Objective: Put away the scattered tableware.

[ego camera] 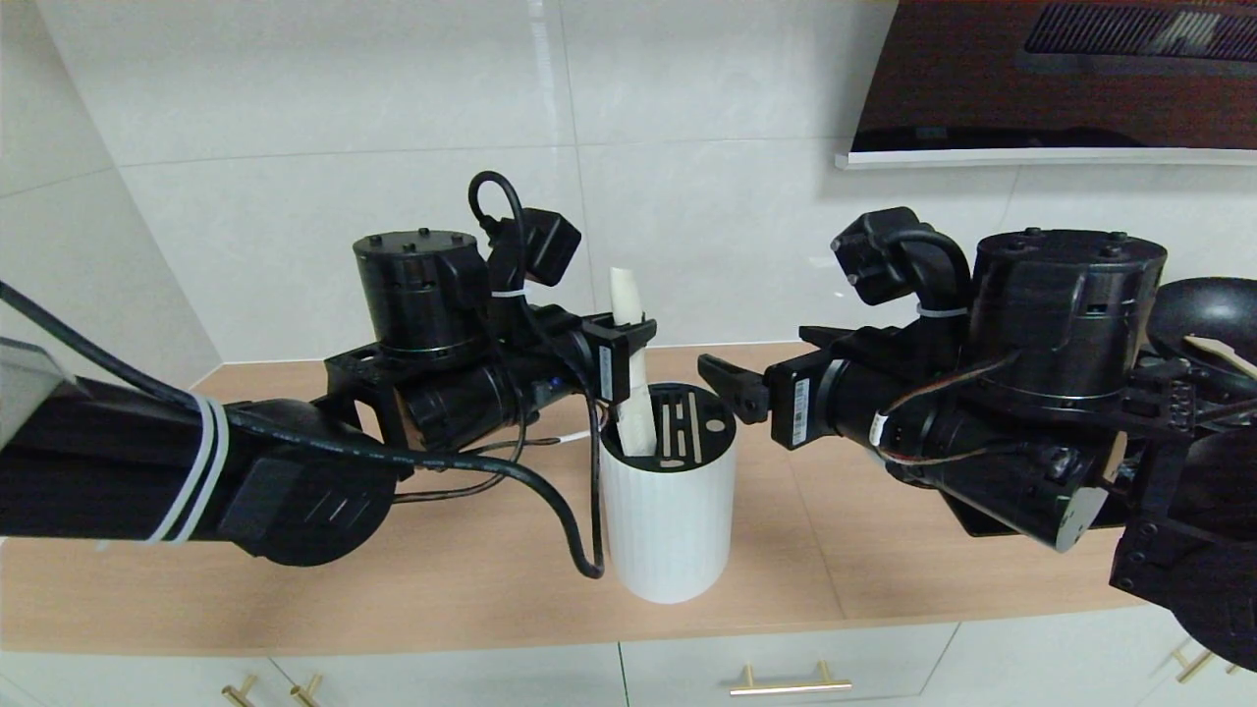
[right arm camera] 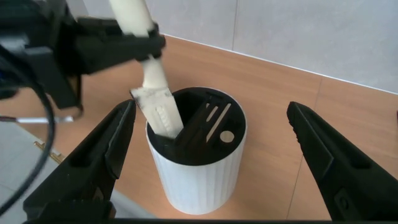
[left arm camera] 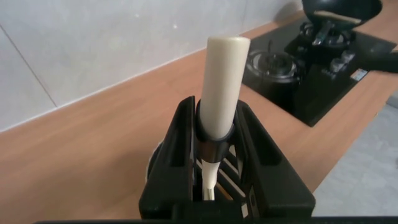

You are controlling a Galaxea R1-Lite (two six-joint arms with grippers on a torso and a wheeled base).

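My left arm lies nearly level over the light wooden countertop (ego camera: 393,589), reaching in from the left end, with the wrist turned so that my left gripper (ego camera: 628,339) points sideways toward the middle. Its jaws are clamped on the handle of a cream-handled knife with a pale blade (ego camera: 626,295), gripping just above the pale neck where handle meets blade. The knife's long axis stands close to upright, the handle end up and leaning slightly toward my left, the blade pointing down. The blade has entered a slot on the left side of the black slotted top of a white ribbed cylindrical holder (ego camera: 668,520), which stands upright near the front edge of the countertop, about midway along it. My right arm comes in from the right end, also roughly level, and my right gripper (ego camera: 756,352) faces the left one with its jaws spread wide and holding nothing, its tips just beside the holder's upper rim on the right. A black gas stove (left arm camera: 311,81) sits toward the countertop's right end with a black pan (left arm camera: 339,9) on it.
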